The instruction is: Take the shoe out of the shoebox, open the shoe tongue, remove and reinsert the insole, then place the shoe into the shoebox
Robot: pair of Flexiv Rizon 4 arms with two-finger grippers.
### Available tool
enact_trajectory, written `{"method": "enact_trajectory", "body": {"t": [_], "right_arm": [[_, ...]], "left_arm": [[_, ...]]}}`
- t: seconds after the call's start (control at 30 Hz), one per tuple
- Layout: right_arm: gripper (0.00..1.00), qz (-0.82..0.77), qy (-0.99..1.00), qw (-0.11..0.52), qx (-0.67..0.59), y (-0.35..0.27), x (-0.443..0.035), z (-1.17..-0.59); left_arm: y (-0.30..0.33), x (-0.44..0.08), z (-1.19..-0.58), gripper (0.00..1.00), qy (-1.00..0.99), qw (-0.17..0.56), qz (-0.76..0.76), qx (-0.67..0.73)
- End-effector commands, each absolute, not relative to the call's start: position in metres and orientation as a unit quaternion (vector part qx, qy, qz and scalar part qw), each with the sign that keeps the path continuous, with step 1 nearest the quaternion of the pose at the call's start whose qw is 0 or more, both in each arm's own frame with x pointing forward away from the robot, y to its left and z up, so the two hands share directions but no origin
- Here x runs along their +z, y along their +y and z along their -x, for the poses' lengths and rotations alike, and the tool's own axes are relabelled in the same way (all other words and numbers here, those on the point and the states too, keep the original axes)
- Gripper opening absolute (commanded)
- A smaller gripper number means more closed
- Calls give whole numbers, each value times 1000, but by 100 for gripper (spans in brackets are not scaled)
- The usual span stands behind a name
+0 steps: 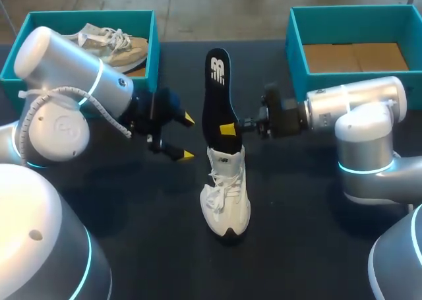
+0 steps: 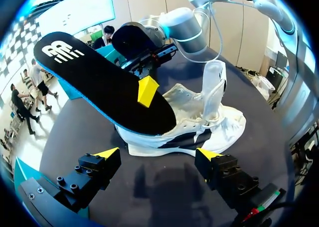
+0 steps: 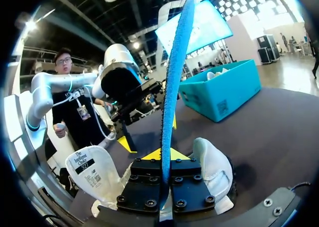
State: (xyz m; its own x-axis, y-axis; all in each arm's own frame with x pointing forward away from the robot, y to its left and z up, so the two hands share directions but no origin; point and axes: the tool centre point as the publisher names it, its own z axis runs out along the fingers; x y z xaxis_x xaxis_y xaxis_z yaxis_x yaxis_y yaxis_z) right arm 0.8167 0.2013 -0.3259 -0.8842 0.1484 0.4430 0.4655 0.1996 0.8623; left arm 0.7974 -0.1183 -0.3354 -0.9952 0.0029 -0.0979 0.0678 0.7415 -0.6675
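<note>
Lying on the dark surface [image 1: 297,201], nearer than the left shoebox [image 1: 86,14] and the right shoebox [image 1: 297,49], the white shoe [image 1: 227,194] sits upright with its tongue raised. The black insole [image 1: 216,95] stands on edge, its lower end at the shoe's opening, clamped by the right tool [image 1: 227,130]. The left tool [image 1: 188,137] hangs just beside it, fingers spread apart.

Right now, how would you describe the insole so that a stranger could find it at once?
On the dark table, find the white shoe standing in the middle. The insole sticks up at its opening, gripped by the right gripper. It alone is long, flat and black, with a white logo and a blue edge.
</note>
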Motion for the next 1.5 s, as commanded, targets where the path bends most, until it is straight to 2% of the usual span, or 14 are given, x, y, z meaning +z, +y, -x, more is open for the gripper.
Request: {"method": "enact_trajectory", "body": {"t": [0.03,0.7,1.0,1.03,1.1,1.23,1.5], "right_arm": [[0,205,-761,131,-601,202,-332,-810],[0,228,-763,158,-584,201,-347,-792],[0,229,-766,151,-581,199,-343,-794],[2,228,-766,150,-582,200,-342,-794],[16,227,-767,148,-582,200,-341,-795],[29,224,-768,146,-582,201,-339,-795],[31,220,-771,139,-581,201,-335,-797]], "left_arm": [[-118,-335,-797,100,933,46,-17,-356],[-118,-336,-797,100,930,46,-14,-364],[-117,-337,-795,100,930,44,-12,-364],[-117,-337,-795,100,930,44,-12,-364],[-117,-337,-794,100,930,43,-12,-364],[-117,-338,-793,100,930,41,-11,-365],[-116,-338,-791,100,930,39,-10,-365]]}}
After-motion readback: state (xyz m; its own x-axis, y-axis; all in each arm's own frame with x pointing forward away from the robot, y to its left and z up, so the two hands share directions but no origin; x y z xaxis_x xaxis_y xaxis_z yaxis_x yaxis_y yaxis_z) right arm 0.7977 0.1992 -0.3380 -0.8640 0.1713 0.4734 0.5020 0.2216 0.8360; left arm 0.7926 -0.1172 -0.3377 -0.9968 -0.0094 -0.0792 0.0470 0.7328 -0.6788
